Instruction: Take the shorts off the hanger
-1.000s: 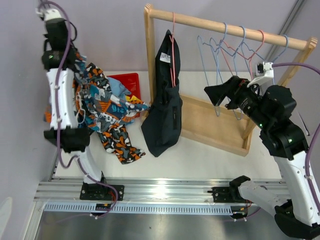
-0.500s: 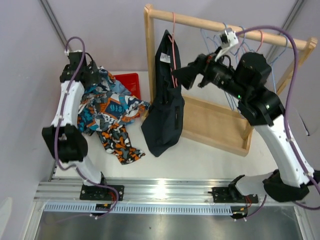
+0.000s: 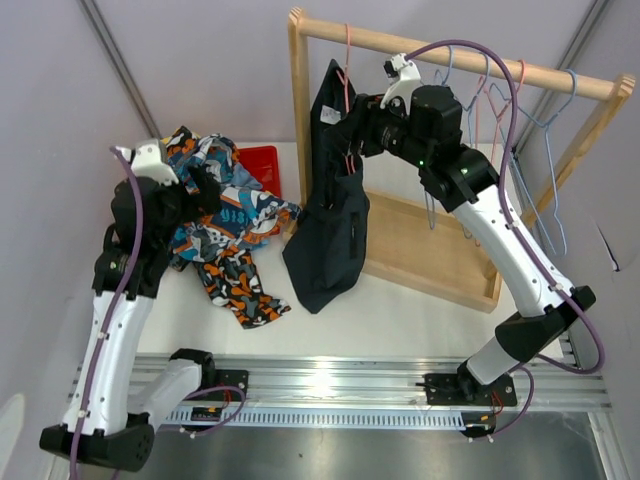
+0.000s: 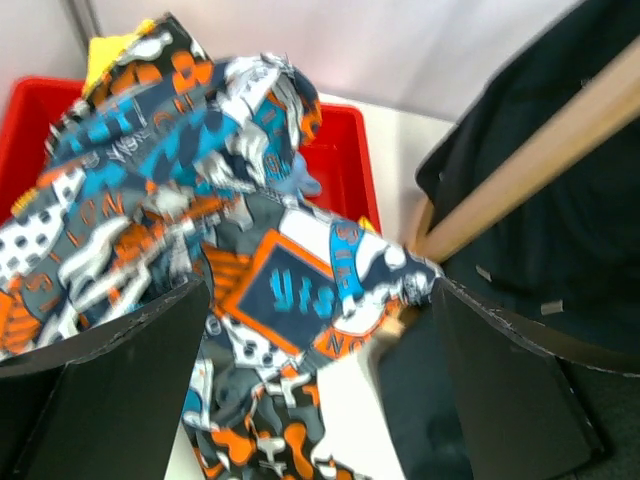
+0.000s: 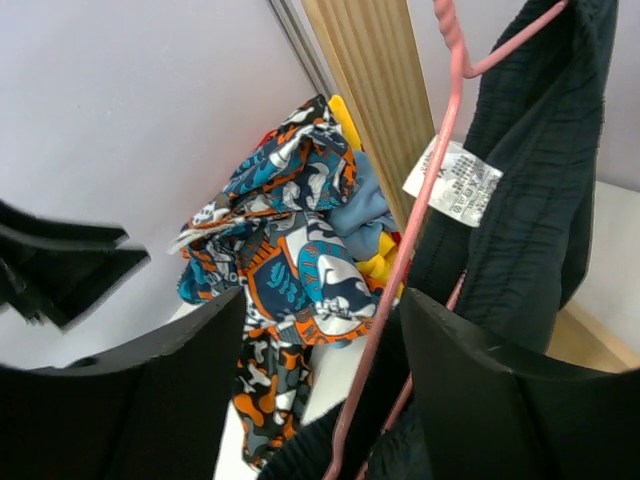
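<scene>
**Item: black shorts, last pair on the rack – hazards at the grasp**

Object. The black shorts hang full length from a pink hanger hooked on the wooden rail, at its left end. The white label faces the right wrist camera. The hem reaches down to the bench.

Right tool. Jaws spread and gripping nothing. It sits at the upper part of the garment, and the pink wire runs between the fingers in the wrist view.

Hazards, judged from this position:
- Closing here may catch wire alone, or wire and cloth together. A pull would then lift the hanger off the rail with the shorts on it.
- A sideways pull on cloth only may slide or swing the hanger rather than free the waistband. Fabric could snag on the hanger shoulder.
- The bare hangers hang close behind the right arm, so a wide swing could knock them.
- A dropped garment may land on the rack base.

Surroundings. The patterned shorts lie heaped with a yellow pair and a blue pair over the red tray. One patterned leg spills onto the bench. The left tool hovers over this heap, jaws wide and empty. A low pass could drag the heap off the tray.
</scene>
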Motion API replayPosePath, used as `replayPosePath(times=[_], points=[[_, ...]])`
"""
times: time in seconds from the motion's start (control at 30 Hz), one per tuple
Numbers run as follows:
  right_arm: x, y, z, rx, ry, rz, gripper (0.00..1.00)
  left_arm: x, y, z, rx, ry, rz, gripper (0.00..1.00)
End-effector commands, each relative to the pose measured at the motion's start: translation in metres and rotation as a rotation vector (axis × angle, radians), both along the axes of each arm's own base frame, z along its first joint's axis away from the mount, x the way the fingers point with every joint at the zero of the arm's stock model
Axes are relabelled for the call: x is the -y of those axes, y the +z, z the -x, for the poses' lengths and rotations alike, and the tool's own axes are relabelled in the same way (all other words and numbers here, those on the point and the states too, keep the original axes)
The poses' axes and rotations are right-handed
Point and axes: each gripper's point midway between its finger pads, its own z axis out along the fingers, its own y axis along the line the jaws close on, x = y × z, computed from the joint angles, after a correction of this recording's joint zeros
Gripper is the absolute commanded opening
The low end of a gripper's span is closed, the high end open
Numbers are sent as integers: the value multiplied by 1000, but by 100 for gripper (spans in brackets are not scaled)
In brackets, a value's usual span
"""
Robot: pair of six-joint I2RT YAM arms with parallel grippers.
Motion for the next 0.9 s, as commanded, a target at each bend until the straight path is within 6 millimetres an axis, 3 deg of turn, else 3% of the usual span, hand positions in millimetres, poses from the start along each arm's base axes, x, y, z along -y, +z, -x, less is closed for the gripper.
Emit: replayPosePath(times=[0.0,0.03,0.2,0.33,0.53,0.67,0.73,0.77,0.83,0.87], points=[[-8,29,-1,77,1,-80,61,15,-34,9,-47,-55,50,99],[-12,24,-4,61,4,-82,43,16,-32,15,-31,-62,57,99],[-19,20,-5,52,-2,-86,0,23,-41,24,-49,-107,49,99],[-15,21,-2,51,-11,-95,0,31,-26,32,-8,-151,50,99],[-5,38,12,83,-30,-137,0,50,-2,48,38,-239,69,99],[7,65,25,146,-68,-170,0,70,18,57,67,-324,68,99],[25,88,34,182,-114,-207,0,99,30,63,73,-446,65,99],[27,89,34,184,-125,-210,0,106,35,68,84,-477,63,99],[49,105,37,207,-221,-237,0,124,43,68,88,-529,51,99],[58,112,40,212,-254,-246,0,144,51,79,102,-601,50,99]])
